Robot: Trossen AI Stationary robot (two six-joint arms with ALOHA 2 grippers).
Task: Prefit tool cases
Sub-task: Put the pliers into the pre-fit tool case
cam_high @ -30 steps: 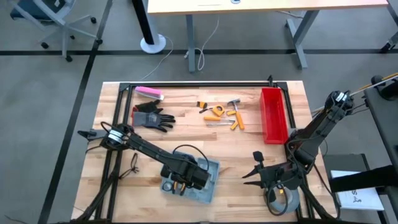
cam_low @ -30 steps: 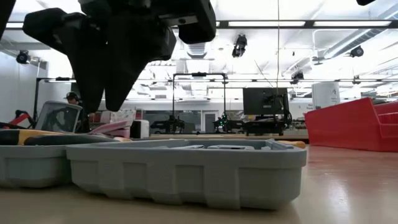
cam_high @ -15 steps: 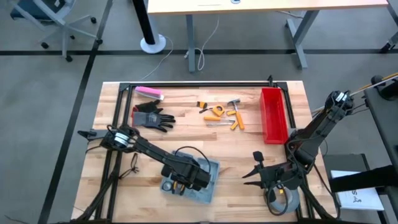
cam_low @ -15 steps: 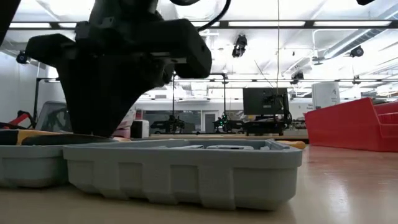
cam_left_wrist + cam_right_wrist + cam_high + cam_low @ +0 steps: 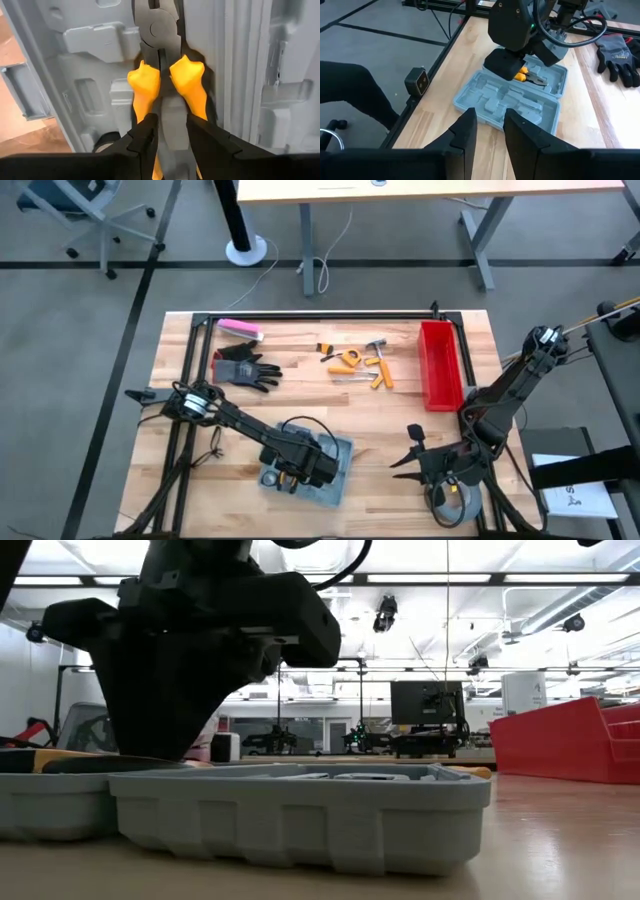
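The grey-blue tool case [image 5: 340,455] lies open and flat near the table's near edge, and its side wall fills the low view [image 5: 300,815]. My left gripper [image 5: 172,132] points straight down into one half of it, part open over yellow-handled pliers [image 5: 534,77]. The pliers lie in the moulded inside with their grey head [image 5: 157,30] pointing away from the fingers. My right gripper [image 5: 489,117] hovers to the case's right, aimed at it, open by a narrow gap with nothing between its fingers. My left gripper does not yet pinch the pliers' two yellow handles [image 5: 187,82] between its two fingers [image 5: 145,137]. The fingers come from above, pointing down, one on each outer side of the handle pair. The pliers lie level on the case's moulded inside [image 5: 90,75].
A red bin [image 5: 440,365] stands at the right. A black glove [image 5: 245,368], a pink block [image 5: 240,330] and several small yellow-handled tools [image 5: 360,360] lie toward the far edge. A grey tape roll [image 5: 447,502] sits under my right arm. Bare wood lies between the case and the bin.
My left gripper has come down to the pliers in the open case, then held still. My right arm has not moved.
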